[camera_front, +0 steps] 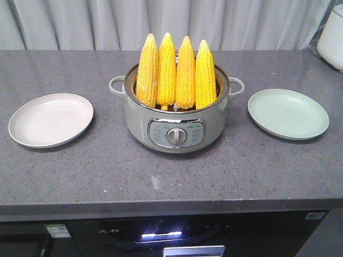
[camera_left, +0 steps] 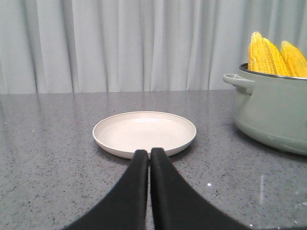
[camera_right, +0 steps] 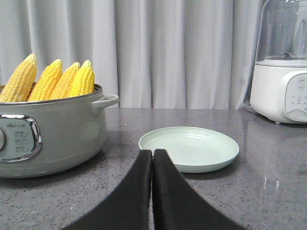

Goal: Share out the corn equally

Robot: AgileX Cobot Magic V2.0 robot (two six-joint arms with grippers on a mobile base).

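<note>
Front view: corn [camera_front: 167, 69], four cobs packed upright in pot [camera_front: 134, 120] between white plate [camera_front: 51, 119] and green plate [camera_front: 288, 113]; left claw [camera_left: 149, 154], right claw [camera_right: 153, 154] both pressed together, empty; pulling one cob may topple neighbours.

Cooker [camera_front: 176, 120]: grey-green, two side handles, front dial.
Cream plate [camera_front: 51, 119]: left of cooker, apart.
Green plate [camera_front: 288, 113]: right of cooker, apart.
White appliance [camera_right: 283, 91]: far right of cooker.
Curtain [camera_front: 80, 24]: behind cooker.

A grey speckled counter [camera_front: 171, 176], a pale curtain [camera_front: 80, 24] behind it, a white machine [camera_right: 283, 91] at the far right.
</note>
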